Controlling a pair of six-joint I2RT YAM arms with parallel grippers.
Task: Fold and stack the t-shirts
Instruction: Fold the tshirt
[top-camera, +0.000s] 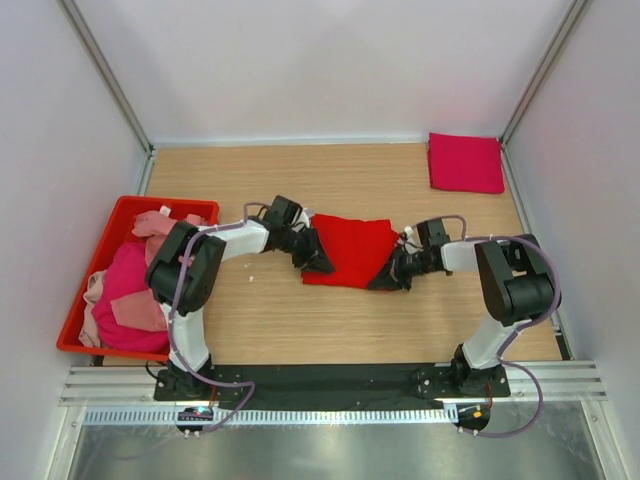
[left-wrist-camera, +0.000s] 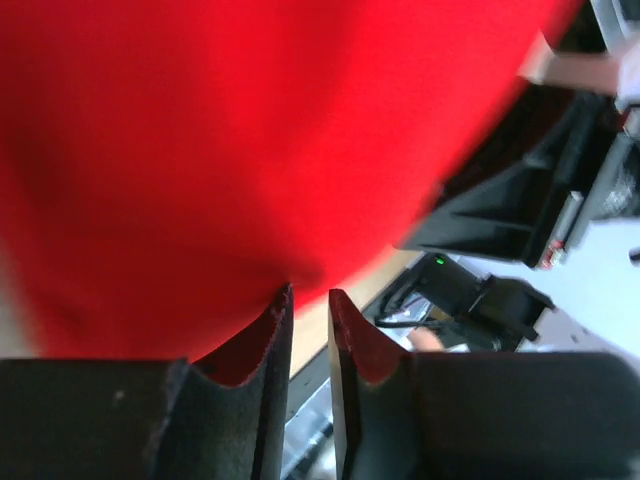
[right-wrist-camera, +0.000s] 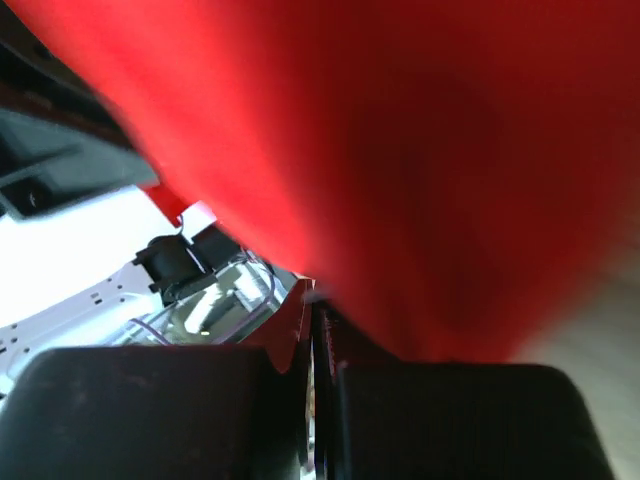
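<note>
Red t-shirt (top-camera: 345, 250) lies mid-counter (top-camera: 270, 320), partly folded by the look. Right tool (right-wrist-camera: 313, 305) clenched at its right hem, catch unclear. Left tool (left-wrist-camera: 308, 300): jaws a slit apart at left hem, hold unclear. Best: pinch both hems fully, lift level, keep cloth taut

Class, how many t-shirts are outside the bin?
2: a red shirt mid-table, a folded magenta shirt at the far right corner. None seems hidden.

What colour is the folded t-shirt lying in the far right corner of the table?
The folded t-shirt is magenta-crimson, seen best in the top external view.
</note>
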